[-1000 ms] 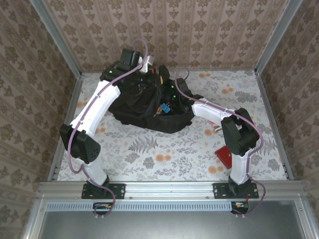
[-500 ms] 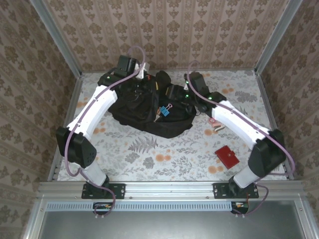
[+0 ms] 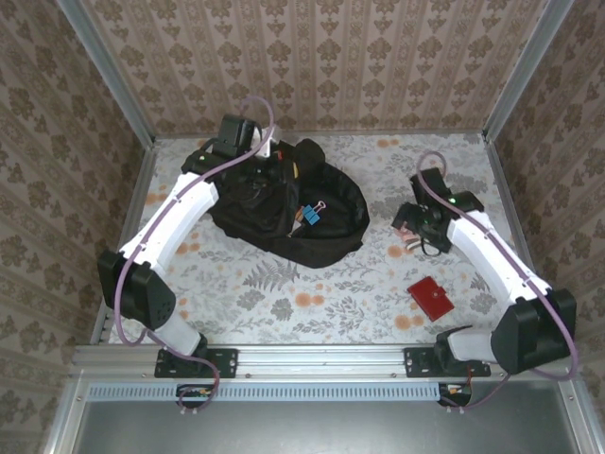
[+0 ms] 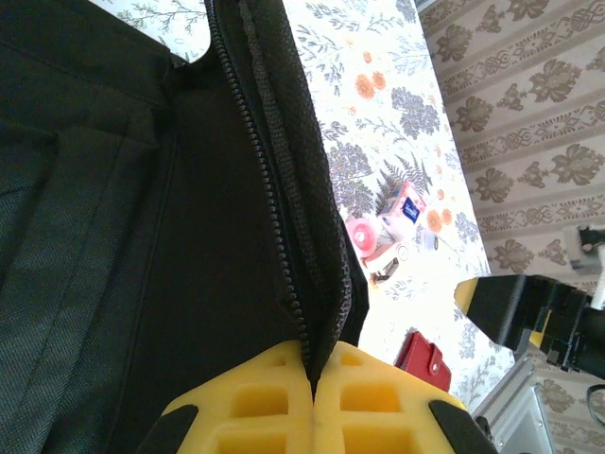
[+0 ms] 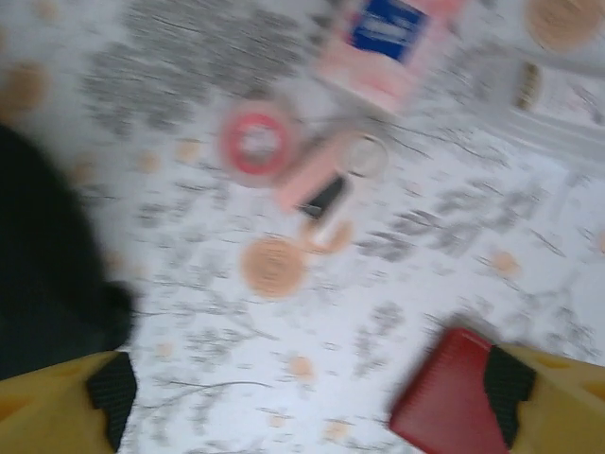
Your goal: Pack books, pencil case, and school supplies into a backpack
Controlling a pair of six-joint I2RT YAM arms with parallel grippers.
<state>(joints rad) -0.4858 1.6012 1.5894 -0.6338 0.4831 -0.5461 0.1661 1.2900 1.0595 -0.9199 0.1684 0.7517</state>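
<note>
The black backpack (image 3: 284,203) lies open at the back left of the table. My left gripper (image 3: 274,156) is at its far top edge, shut on the zip edge of the backpack (image 4: 284,236), with the yellow fingertips (image 4: 265,397) pressed together. A blue binder clip lies in the opening. My right gripper (image 3: 414,227) hangs open and empty over small pink supplies: a tape roll (image 5: 255,142), a box with a blue label (image 5: 383,43) and a clip (image 5: 321,189). Its jaws (image 5: 307,407) stand wide. The books are out of view.
A flat red case (image 3: 432,298) with a snap flap lies near the front right, seen also as the red case (image 5: 454,397) beside my right finger. Metal rails and patterned walls close in the table on three sides.
My right arm has swung out of the backpack to the right, over the pink supplies, and its jaws have opened wider. The left gripper stays shut on the zip edge.
</note>
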